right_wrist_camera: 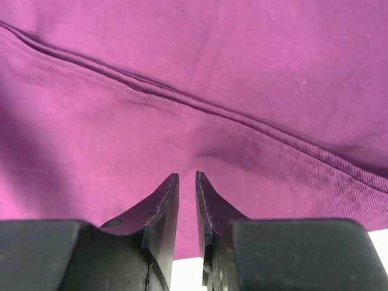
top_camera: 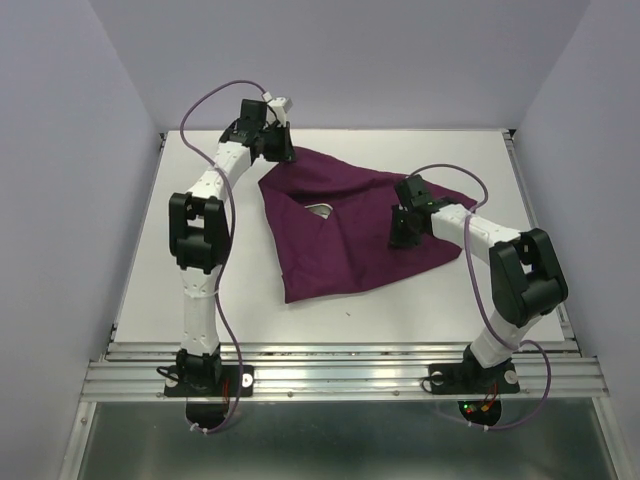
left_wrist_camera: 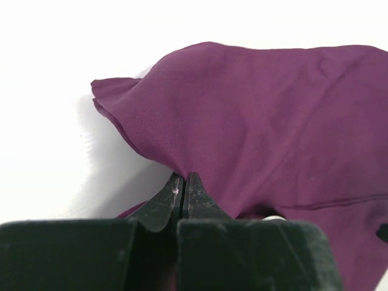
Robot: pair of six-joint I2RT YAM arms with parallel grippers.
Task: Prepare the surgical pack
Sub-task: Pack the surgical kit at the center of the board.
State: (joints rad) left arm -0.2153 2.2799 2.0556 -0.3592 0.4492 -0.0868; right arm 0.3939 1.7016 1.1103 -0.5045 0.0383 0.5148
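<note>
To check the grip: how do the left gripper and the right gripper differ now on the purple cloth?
The left gripper is shut, pinching a raised fold of the purple cloth; the right gripper stands slightly open, with no cloth in the gap. The left gripper is at the cloth's far left corner; the right gripper hangs over its right side, near a hem. Both point at the cloth.

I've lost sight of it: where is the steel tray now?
In the top view, a shiny sliver of the steel tray peeks from a gap in the purple cloth, roughly between the left tool and the right tool.
</note>
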